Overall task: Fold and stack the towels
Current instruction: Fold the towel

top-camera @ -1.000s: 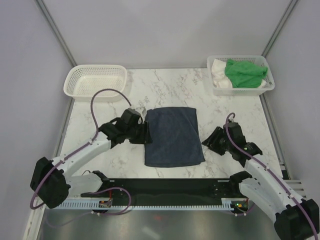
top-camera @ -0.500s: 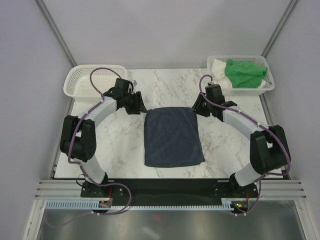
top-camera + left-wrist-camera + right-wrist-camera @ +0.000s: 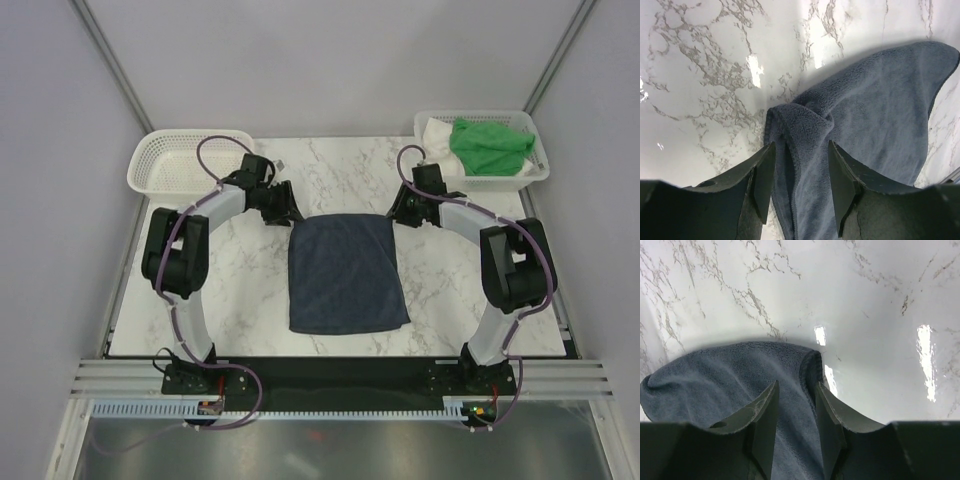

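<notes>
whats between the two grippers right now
The far edge of the navy towel. In the top view it runs from the left gripper to the right gripper, and each wrist view shows a corner between the fingers.

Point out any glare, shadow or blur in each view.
Top external: even, soft lighting, sharp, no obvious glare on the marble table. Left wrist: bright glare patches on the marble beyond the navy towel; fingers dark and soft. Right wrist: stronger glare streaks at right; towel edge casts a thin shadow.
</notes>
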Robot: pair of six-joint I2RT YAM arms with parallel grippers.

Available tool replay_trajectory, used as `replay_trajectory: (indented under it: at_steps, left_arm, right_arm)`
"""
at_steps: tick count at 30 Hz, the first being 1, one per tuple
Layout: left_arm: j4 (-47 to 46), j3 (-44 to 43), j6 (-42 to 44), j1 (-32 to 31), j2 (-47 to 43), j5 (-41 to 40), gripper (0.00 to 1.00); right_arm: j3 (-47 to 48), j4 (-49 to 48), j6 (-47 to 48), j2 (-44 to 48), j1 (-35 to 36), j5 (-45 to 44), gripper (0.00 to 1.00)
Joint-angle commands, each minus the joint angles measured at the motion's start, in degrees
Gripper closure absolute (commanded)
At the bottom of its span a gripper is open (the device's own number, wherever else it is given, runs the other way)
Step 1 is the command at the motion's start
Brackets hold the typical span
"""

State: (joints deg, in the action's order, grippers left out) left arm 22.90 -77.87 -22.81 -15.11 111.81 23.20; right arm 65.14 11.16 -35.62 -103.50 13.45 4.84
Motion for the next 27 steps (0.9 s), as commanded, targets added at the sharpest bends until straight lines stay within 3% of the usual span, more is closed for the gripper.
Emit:
replay_trajectory:
  at_steps: [1, 13, 19, 22, 27]
  left_arm:
    - [-1.54, -2.73, 0.48, 0.26, 1.04, 2.73, 0.46]
    - [-4.79, -2.91, -1.8, 0.26, 3.59, 4.48, 0.44]
    - [-5.23, -3.61, -2.33, 0.26, 4.47, 4.05, 0.5]
    - [-5.14, -3.79, -2.42, 0.26, 4.47, 3.52, 0.61]
    - [-4.79, -4.31, -1.19, 0.26, 4.03, 0.97, 0.98]
  right_arm:
    - [2.79, -1.84, 0.9, -1.87, -0.09, 0.26, 0.57]
    - [2.88, -5.36, -2.35, -4.86, -0.09, 1.58, 0.57]
    - [4.02, -5.36, -2.18, -6.09, -0.27, 1.14, 0.62]
    - [4.38, -5.36, -2.0, -6.45, -0.44, 1.05, 0.73]
    - [4.29, -5.36, -1.21, -6.54, -1.32, 0.69, 0.98]
